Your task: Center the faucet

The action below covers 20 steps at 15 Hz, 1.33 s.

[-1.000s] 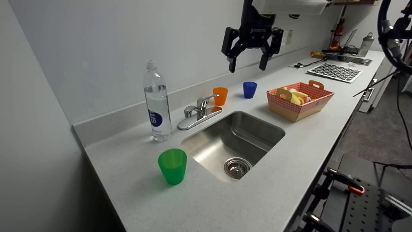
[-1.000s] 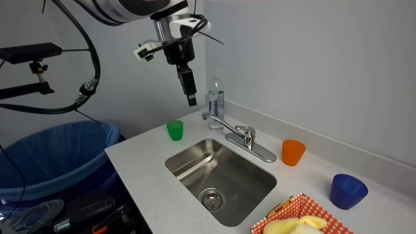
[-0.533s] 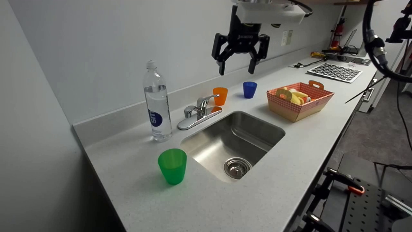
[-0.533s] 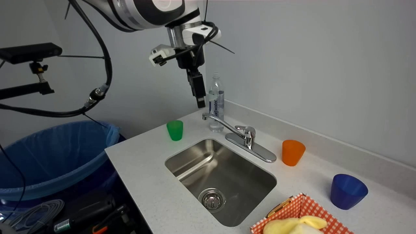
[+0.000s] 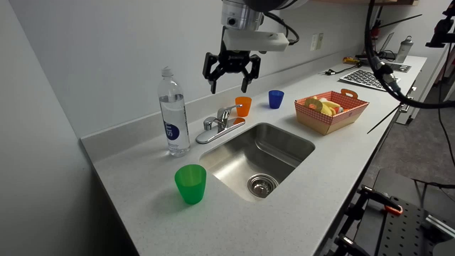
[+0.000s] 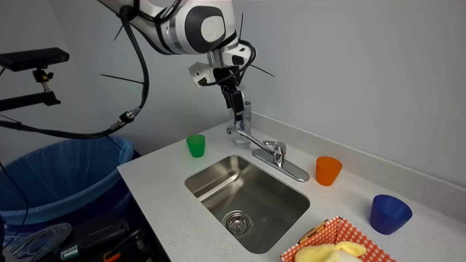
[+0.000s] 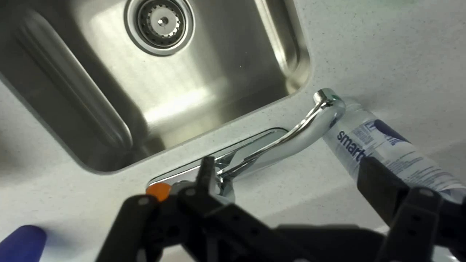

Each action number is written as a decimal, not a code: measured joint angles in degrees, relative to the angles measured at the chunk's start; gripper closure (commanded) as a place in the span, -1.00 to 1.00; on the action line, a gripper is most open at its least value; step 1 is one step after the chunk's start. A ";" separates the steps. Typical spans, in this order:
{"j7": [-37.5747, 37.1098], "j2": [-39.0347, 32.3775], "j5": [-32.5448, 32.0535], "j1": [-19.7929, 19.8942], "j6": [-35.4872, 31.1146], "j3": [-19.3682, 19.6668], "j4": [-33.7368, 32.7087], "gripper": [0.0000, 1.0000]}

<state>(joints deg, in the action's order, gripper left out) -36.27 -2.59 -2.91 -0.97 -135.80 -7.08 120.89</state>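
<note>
The chrome faucet (image 5: 223,117) stands behind the sink on its flat base plate. In an exterior view its spout (image 6: 251,138) points away from the basin, towards the water bottle and the counter's end. In the wrist view the spout (image 7: 302,140) runs diagonally, its tip outside the sink edge and overlapping the bottle. My gripper (image 5: 229,89) is open and empty in the air above the faucet. In the wrist view the open fingers (image 7: 287,163) appear on either side, one over the faucet body and one over the bottle. No contact with the faucet shows.
The water bottle (image 5: 175,117) stands close beside the faucet. A steel sink (image 6: 269,214) with a round drain (image 6: 237,223) lies in front. An orange cup (image 6: 328,171), a blue cup (image 6: 390,214), a green cup (image 6: 196,146) and a checkered basket (image 5: 327,113) stand around it.
My open gripper has moved along the wall towards the faucet and bottle and come lower. The faucet and the other objects have stayed where they were.
</note>
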 measured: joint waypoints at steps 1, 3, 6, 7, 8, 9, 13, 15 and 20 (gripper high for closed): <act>0.00 -1.50 0.00 -0.90 -0.86 -0.04 -0.99 -1.00; -0.08 -4.28 0.00 -2.81 -2.11 -0.07 -3.07 -1.00; -0.42 -8.26 0.00 -4.96 -2.60 0.16 -6.72 -1.00; -0.46 -9.57 0.00 -5.33 -2.60 0.45 -8.08 -1.00; -0.49 -10.85 0.00 -5.53 -2.60 0.90 -9.43 -1.00; -0.49 -12.12 0.00 -5.59 -2.60 1.43 -10.77 -1.00; -0.72 -16.65 0.01 -5.80 -2.60 3.77 -15.66 -1.00; -1.64 -18.11 0.05 -6.14 -2.59 4.56 -17.34 -1.00; -8.22 -20.31 0.06 -8.05 -2.48 6.54 -20.18 -1.00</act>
<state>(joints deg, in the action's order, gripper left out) -44.49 -22.90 -2.85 -9.02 -138.28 -0.53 100.71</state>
